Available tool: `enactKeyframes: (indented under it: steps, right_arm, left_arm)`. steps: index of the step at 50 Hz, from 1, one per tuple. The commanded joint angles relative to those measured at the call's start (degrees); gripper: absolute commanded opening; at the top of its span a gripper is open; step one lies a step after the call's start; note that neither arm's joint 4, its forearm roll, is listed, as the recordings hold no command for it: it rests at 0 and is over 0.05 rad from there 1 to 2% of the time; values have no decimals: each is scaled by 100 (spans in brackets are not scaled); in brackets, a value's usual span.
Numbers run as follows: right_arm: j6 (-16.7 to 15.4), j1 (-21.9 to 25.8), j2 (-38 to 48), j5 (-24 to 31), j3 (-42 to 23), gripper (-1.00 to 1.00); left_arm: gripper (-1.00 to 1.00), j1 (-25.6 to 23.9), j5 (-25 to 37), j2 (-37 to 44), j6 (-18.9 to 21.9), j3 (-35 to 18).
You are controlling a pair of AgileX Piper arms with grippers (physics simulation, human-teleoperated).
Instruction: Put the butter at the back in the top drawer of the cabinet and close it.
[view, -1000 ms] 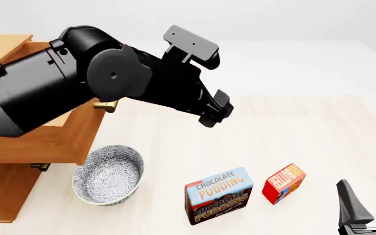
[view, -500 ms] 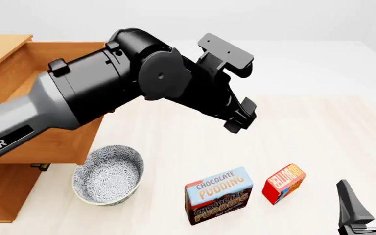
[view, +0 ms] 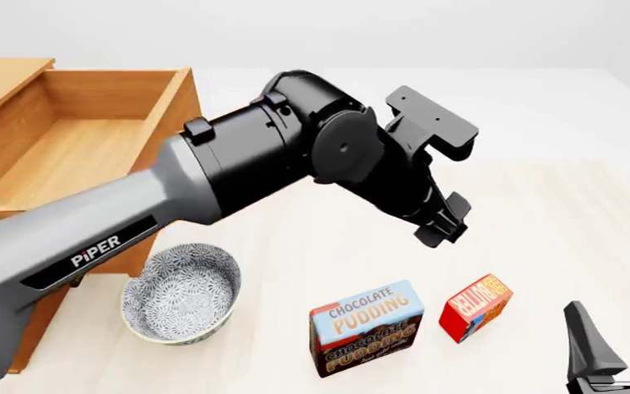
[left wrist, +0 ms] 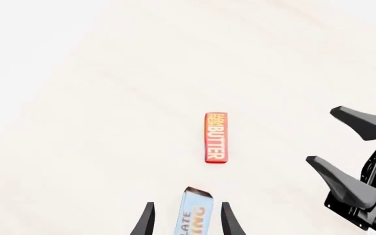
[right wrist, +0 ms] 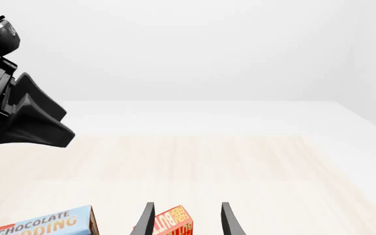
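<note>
While the left gripper (view: pixel 443 223) hangs open and empty above the butter (view: pixel 475 306), a careless descent risks clipping the pudding box (view: pixel 366 327) just beside it near the desk's front edge.

Red-orange butter (view: pixel 475 307), blue-patterned bowl (view: pixel 180 293)

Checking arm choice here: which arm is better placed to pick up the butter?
Probably left: it is moving toward the butter. The open right gripper sits low beside the butter, which shows at the bottom edge of its view. The left gripper hovers higher.
</note>
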Motion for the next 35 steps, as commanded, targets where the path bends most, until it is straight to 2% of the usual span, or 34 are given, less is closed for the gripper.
enactKeyframes:
  steps: [1, 12, 17, 35]
  right_arm:
    - [0, 0, 0, 0, 0, 100]
    - [0, 0, 0, 0, 0, 100]
    - [0, 0, 0, 0, 0, 100]
    - [0, 0, 0, 0, 0, 100]
  left_arm:
    - [100, -206, 134, 432, -24, -360]
    - [100, -364, 363, 854, -74, -841]
    - [100, -264, 197, 803, 72, -662]
    - [100, -343, 227, 1216, 15, -856]
